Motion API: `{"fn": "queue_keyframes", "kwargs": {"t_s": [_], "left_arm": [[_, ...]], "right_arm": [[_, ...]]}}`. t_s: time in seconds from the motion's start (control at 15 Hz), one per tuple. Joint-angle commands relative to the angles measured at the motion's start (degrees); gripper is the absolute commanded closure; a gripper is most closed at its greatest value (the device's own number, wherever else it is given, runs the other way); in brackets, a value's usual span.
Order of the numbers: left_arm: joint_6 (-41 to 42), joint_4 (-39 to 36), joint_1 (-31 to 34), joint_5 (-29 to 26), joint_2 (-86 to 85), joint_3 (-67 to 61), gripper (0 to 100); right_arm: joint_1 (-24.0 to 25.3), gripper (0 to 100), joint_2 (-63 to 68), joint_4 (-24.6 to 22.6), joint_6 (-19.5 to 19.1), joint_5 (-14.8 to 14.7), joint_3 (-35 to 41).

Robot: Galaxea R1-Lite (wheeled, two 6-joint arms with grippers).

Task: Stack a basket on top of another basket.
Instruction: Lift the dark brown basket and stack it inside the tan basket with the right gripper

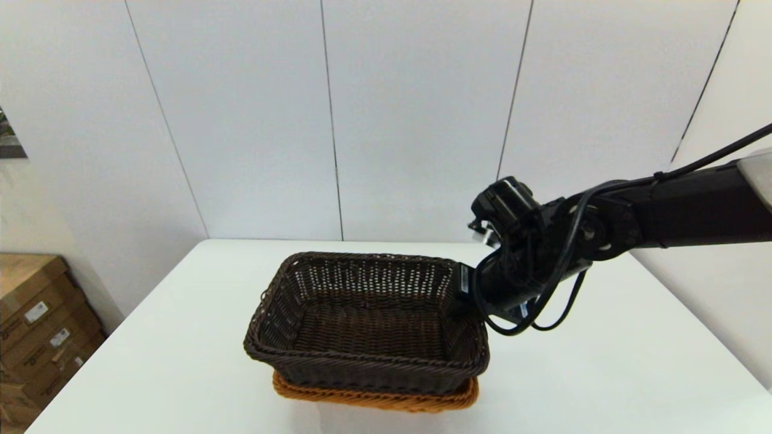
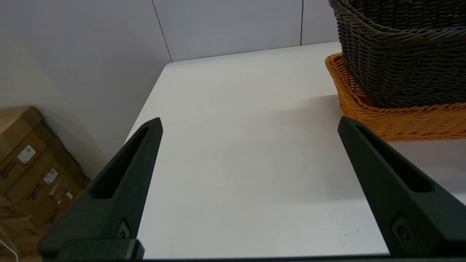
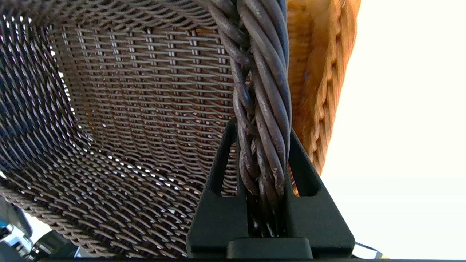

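Two baskets are on the white table (image 1: pixel 151 337), and the dark brown basket (image 1: pixel 368 319) sits inside the orange-tan basket (image 1: pixel 374 399), of which only a strip of rim shows under its front edge. From the side, the dark one seems not fully sunk in; its bottom goes into the orange one, and much of its wall stands above that rim. The right gripper (image 3: pixel 263 145) is at the right end of the dark basket, and its two fingers are closed tight on the braided rim, one finger inside the wall and one outside. The left gripper (image 2: pixel 249 123) waits raised at the left side of the table, its fingers wide apart and holding nothing, a little away from the baskets. I judge that the stacking itself is almost done. What remains, I think, is to release the rim and to lift the right arm away without pulling the top basket crooked. Some cardboard boxes (image 1: pixel 36 325) stand on the floor at the left.
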State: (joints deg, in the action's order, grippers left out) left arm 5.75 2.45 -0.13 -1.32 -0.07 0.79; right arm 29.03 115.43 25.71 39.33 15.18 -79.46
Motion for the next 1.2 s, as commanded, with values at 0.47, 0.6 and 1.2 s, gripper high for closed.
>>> {"fn": "queue_keyframes", "kwargs": {"t_s": [0.47,0.6,1.2], "left_arm": [[0.0,0.0,0.0,0.0,0.0,0.0,0],[0.0,0.0,0.0,0.0,0.0,0.0,0],[0.0,0.0,0.0,0.0,0.0,0.1,0]], "right_arm": [[-1.1,100,1.0,0.7,0.8,0.4,-2.1],[-1.0,100,1.0,0.7,0.9,0.4,-2.0],[-0.5,100,1.5,0.7,0.9,0.4,-1.8]]}}
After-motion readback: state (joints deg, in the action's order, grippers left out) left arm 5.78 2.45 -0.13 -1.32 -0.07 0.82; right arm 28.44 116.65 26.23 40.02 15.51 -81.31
